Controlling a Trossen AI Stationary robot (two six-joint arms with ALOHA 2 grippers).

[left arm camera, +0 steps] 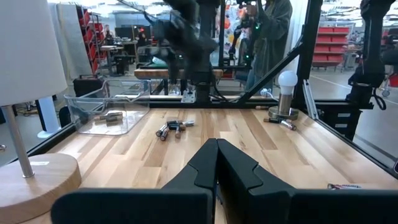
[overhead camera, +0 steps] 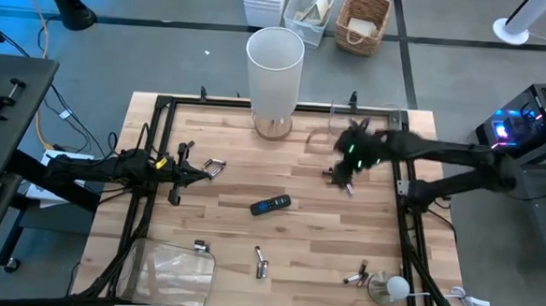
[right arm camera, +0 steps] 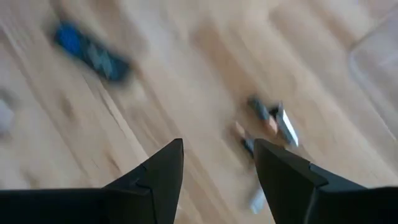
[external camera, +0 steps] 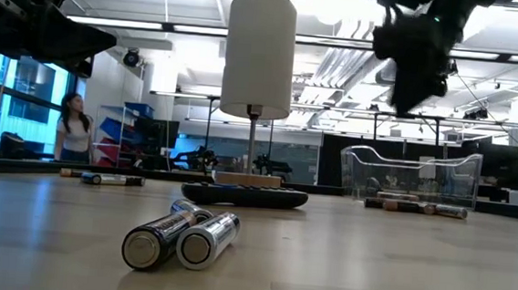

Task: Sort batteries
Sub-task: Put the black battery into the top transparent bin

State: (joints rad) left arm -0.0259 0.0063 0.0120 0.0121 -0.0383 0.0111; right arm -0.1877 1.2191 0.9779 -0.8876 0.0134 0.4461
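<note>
Batteries lie scattered on the wooden table: a small cluster [right arm camera: 272, 122] just beyond my right gripper's fingertips, a pair [external camera: 181, 240] near the front edge, several [overhead camera: 214, 166] by my left gripper, others [overhead camera: 261, 262] toward the near side. Some lie in a clear bin [left arm camera: 106, 111] at the far right. My right gripper [right arm camera: 217, 163] hangs above the table, pointing steeply down, open and empty; it is blurred in the high view [overhead camera: 347, 171]. My left gripper [left arm camera: 217, 158] stays level at the table's left, shut on nothing.
A lamp with a white shade [overhead camera: 274, 73] stands on a wooden base at the far middle. A black remote with a blue mark [overhead camera: 270, 205] lies mid-table. A second clear container [overhead camera: 168, 271] sits at the near left, a light bulb in a holder [overhead camera: 389, 288] at the near right.
</note>
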